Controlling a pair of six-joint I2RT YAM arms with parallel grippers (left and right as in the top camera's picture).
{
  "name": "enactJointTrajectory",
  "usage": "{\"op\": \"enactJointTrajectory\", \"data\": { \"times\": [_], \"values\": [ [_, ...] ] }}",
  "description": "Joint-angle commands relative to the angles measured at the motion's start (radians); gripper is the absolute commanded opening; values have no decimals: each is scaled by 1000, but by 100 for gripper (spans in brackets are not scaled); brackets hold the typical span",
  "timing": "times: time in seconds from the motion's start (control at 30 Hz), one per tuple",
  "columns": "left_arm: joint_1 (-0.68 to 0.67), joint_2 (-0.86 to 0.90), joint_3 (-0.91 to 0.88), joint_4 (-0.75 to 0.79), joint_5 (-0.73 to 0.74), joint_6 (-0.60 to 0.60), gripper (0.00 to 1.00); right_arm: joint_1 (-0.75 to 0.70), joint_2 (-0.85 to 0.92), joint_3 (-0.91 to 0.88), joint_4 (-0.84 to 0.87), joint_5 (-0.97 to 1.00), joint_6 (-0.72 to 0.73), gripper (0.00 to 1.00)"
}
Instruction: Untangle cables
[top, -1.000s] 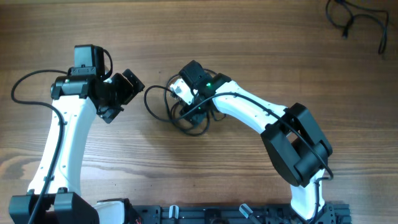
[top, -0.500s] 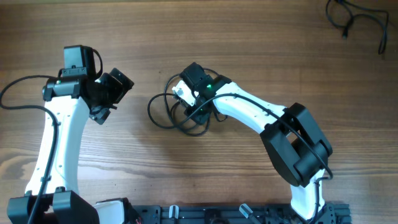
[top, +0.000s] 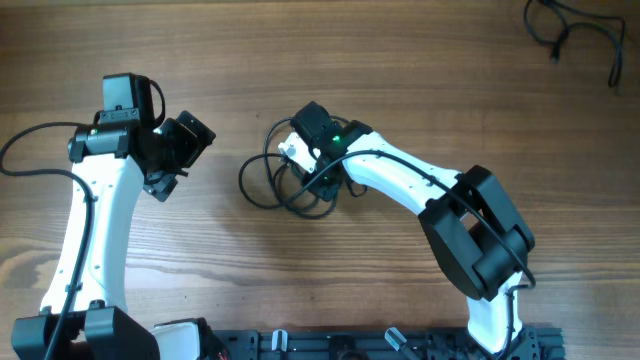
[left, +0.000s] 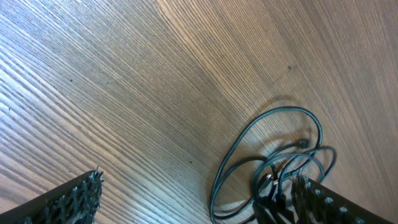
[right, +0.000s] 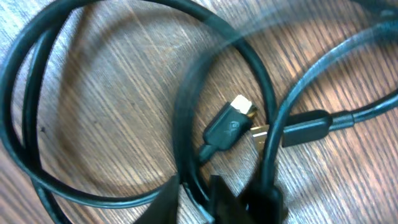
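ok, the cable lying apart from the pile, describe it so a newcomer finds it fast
From above, go to the far right corner of the wooden table, well past the right arm. A thin black cable lies there alone in an open wavy line, partly running out of view. Unlike the coiled bundle in the right pincer mid-table, it lies spread out, not coiled.

**Wood grain on every side of me**

I work over 1 brown wooden tabletop (top: 420, 60), its grain running in long wavy bands with darker streaks. Soft light from above leaves faint shadows. 1 black slotted metal rail (top: 340, 345) lines the near edge.
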Motion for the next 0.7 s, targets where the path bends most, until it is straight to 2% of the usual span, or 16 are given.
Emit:
{"op": "enactJointTrajectory", "data": {
  "times": [0.0, 0.17, 0.37, 0.43, 0.53, 0.57, 0.6, 0.67],
  "values": [
    [6, 8, -6, 0, -13, -13, 100, 1, 34, -11, 1, -8, 21, 4],
    [6, 8, -6, 0, -13, -13, 100, -13, -14, 76, -8, 6, 133, 4],
    [4, 8, -6, -1, -12, -13, 100, -106, -266, 83, -7, 1, 318, 4],
    [4, 8, -6, -5, -8, -10, 100, -142, -369, 83, -3, -79, 350, 4],
    [4, 8, -6, 4, 121, 112, 100, -187, -503, 83, 14, -111, 446, 4],
    [4, 8, -6, 5, 130, 119, 100, -194, -534, 83, 20, -111, 443, 4],
    [4, 8, -6, 5, 130, 119, 100, -195, -554, 83, 19, -108, 421, 8],
    [4, 8, -6, 7, 130, 118, 100, -189, -555, 77, -20, -170, 314, 26]
  ]
}}
